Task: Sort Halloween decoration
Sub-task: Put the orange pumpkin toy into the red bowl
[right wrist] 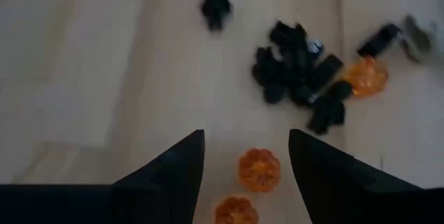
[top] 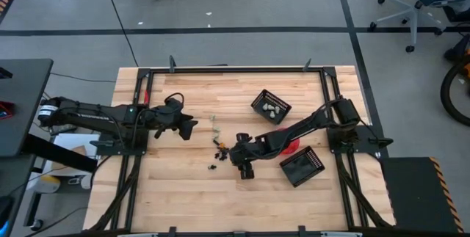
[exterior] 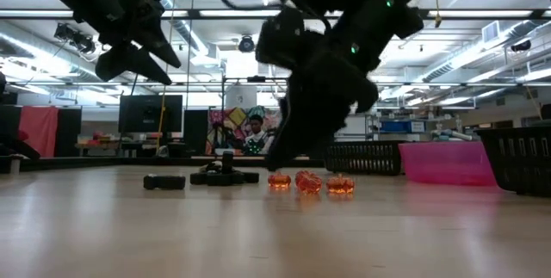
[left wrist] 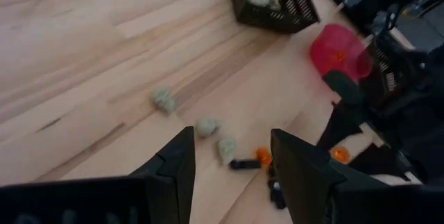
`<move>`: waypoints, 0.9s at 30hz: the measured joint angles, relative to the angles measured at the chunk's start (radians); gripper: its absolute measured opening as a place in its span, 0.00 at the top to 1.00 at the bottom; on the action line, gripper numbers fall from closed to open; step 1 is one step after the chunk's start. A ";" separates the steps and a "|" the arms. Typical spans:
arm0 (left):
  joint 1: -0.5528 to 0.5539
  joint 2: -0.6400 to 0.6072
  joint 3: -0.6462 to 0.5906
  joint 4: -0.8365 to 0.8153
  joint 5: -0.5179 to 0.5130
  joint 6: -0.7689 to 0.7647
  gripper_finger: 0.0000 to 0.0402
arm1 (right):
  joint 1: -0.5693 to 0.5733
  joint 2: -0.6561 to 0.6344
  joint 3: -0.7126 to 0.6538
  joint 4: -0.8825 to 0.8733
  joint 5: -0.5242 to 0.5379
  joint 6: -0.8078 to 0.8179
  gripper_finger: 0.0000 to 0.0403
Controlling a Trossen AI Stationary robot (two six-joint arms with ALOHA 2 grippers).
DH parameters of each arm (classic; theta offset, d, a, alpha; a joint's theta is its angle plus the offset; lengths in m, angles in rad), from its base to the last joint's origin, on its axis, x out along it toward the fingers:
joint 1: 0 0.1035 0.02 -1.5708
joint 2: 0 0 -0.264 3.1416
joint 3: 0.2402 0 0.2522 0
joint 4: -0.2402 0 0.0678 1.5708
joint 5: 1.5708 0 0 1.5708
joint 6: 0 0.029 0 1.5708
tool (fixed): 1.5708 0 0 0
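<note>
The right gripper (right wrist: 246, 158) hangs low over the middle of the pale wooden table (top: 183, 193), its two dark fingers apart and holding nothing, one to each side of a small translucent orange pumpkin trinket (right wrist: 259, 169). A second orange pumpkin (right wrist: 235, 210) lies just beside the first, nearer the wrist. These are round, so no long axis shows. Just beyond the fingertips sits a tangled heap of tiny black trinkets (right wrist: 298, 71), pointing every which way, with another orange pumpkin (right wrist: 365, 76) touching its edge and one black piece (right wrist: 216, 3) lying apart, its length running away from the gripper.

Further off, three pale whitish-grey lumps (left wrist: 198, 123) trail in a loose line across the boards. More grey pieces rest inside a black slatted rectangular basket (top: 271, 106) near the far side; a second such basket (top: 302, 166) stands by the right arm, beside a pink round bowl (left wrist: 338, 50).

The left gripper (left wrist: 229, 156) hovers well apart, raised, fingers spread, empty.
</note>
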 joint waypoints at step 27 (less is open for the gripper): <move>-0.012 0.000 0.000 -0.001 0.010 0.002 0.60 | -0.002 0.004 -0.090 0.094 0.004 0.025 0.67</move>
